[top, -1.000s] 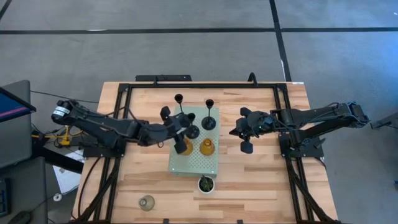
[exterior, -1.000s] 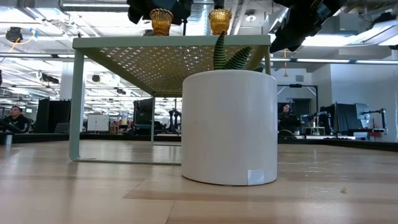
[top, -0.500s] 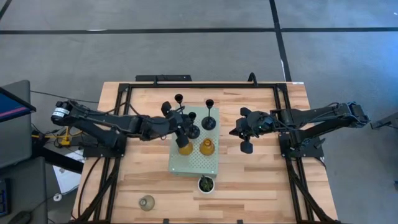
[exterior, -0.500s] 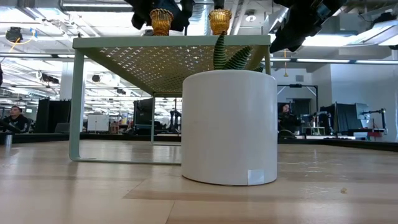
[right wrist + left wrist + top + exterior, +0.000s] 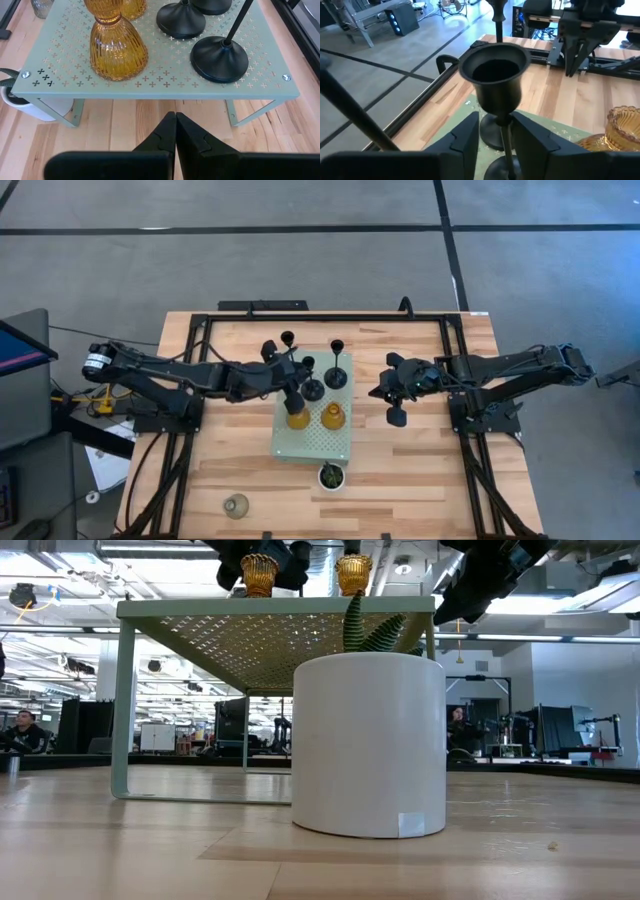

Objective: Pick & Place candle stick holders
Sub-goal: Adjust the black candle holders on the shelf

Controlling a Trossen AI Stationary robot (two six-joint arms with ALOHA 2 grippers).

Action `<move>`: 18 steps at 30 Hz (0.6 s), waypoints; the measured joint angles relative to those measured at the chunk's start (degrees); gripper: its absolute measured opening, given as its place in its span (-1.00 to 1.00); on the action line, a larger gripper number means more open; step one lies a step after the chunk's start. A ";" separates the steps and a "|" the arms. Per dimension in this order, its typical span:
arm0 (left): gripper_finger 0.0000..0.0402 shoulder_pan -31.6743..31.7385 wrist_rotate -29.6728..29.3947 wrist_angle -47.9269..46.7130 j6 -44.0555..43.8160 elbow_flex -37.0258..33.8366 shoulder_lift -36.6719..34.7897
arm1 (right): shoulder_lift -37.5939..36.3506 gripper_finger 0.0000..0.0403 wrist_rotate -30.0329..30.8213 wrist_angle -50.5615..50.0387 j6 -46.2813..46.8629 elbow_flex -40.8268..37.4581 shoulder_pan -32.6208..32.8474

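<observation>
A black candle stick holder (image 5: 496, 80) stood upright on the perforated board (image 5: 312, 442), stem vertical between the left gripper's (image 5: 495, 132) spread fingers, seemingly ungripped. The right gripper (image 5: 175, 131), pressed together, waited beside the board.

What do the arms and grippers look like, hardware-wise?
Both arms are dark, slim, jointed links on black frame rails. The left arm has a round silver-white cap at its base end and a yellow part beside it. The left gripper and right gripper each have two black, angular, wedge-shaped fingers.
</observation>
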 joint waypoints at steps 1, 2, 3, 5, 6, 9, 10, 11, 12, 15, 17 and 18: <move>-0.50 0.00 0.11 0.17 0.00 0.00 0.00 | 0.00 -1.00 0.00 0.00 0.00 0.00 0.00; -0.55 0.02 1.00 0.33 0.02 0.00 0.00 | 0.00 -1.00 0.00 0.00 0.00 0.00 0.00; -0.60 0.02 2.31 0.56 0.02 0.00 0.00 | 0.00 -1.00 0.00 0.00 0.00 0.00 0.00; -0.70 0.00 4.72 1.31 0.13 0.00 0.06 | 0.00 -1.00 0.00 0.00 0.00 0.00 0.00; -0.75 0.00 5.77 1.85 0.21 0.00 0.26 | 0.00 -1.00 0.00 0.00 0.00 0.00 0.00; -0.88 0.00 7.66 2.91 1.51 0.00 0.59 | 0.00 -1.00 0.00 0.00 -0.02 0.00 0.00; -0.92 -0.02 7.74 3.53 1.57 0.02 0.91 | 0.00 -1.00 0.00 -0.02 -0.02 0.00 0.00; -0.95 -0.02 7.82 3.68 1.64 0.04 1.17 | 0.02 -1.00 0.00 -0.02 -0.02 0.00 0.00; -0.97 -0.02 7.91 3.22 1.68 -0.01 1.30 | 0.02 -1.00 0.00 -0.08 -0.02 0.00 0.00; -0.97 -0.10 7.86 3.97 1.70 0.00 1.79 | 0.02 -1.00 0.00 -0.66 0.00 0.00 0.00; -0.96 -0.17 7.87 3.61 1.68 0.00 1.90 | 0.02 -1.00 0.00 -0.74 -0.02 0.00 0.00; -0.96 -0.18 7.87 3.62 1.64 0.00 1.90 | 0.02 -1.00 0.00 -0.86 -0.02 0.00 0.00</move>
